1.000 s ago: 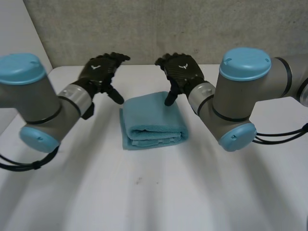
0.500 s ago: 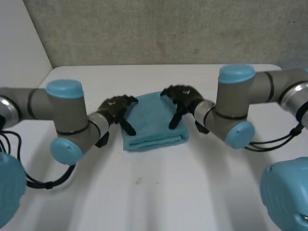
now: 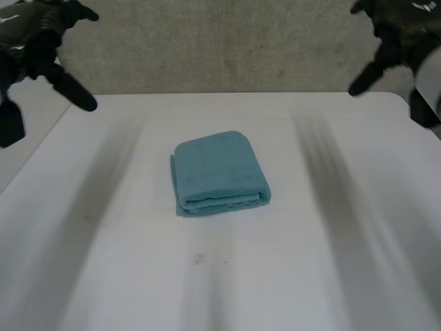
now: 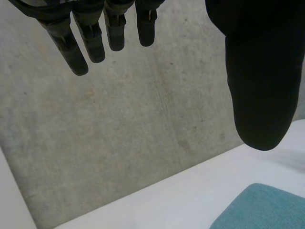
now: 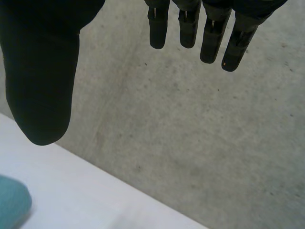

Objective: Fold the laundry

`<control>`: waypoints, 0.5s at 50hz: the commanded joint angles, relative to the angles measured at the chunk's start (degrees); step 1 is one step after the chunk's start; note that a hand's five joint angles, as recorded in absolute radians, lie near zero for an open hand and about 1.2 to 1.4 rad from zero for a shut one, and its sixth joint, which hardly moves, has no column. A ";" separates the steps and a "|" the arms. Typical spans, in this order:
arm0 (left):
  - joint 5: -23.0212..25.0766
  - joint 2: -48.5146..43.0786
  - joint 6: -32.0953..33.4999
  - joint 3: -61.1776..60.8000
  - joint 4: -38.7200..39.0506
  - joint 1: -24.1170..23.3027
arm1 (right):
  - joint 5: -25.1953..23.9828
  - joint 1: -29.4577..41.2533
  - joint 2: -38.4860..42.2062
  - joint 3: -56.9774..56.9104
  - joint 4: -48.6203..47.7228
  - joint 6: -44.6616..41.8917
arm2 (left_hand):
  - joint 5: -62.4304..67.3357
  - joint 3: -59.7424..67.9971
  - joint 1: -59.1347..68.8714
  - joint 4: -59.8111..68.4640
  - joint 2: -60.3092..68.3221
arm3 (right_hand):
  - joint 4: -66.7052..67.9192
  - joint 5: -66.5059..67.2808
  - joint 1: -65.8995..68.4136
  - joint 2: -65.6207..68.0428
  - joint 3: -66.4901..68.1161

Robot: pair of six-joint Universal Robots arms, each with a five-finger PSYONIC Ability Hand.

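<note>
A teal towel (image 3: pixel 219 172) lies folded into a thick rectangle in the middle of the white table (image 3: pixel 324 262), its layered edges toward the near side. A corner of the towel (image 4: pixel 264 210) appears below my left hand in its wrist view, and a small bit of the towel (image 5: pixel 12 202) in the right wrist view. My left hand (image 3: pixel 31 38) is raised high at the far left, open, fingers (image 4: pixel 93 36) straight and empty. My right hand (image 3: pixel 400 31) is raised high at the far right, also open, its fingers (image 5: pixel 209 33) straight and holding nothing.
A grey concrete wall (image 3: pixel 227 48) runs along the table's far edge. The table's left edge (image 3: pixel 34 158) slants down at the left side.
Both hands have lifted off the folded towel and swung up and outward to the far corners. The towel stays in place, folded.
</note>
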 commanded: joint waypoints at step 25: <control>-0.58 -2.07 0.02 -5.38 8.01 -5.29 | -4.31 -4.89 -8.88 14.19 -4.79 -3.04 | -2.68 -2.45 -1.17 -1.82 -1.66 | -3.47 -3.03 -2.01 -2.66 -2.31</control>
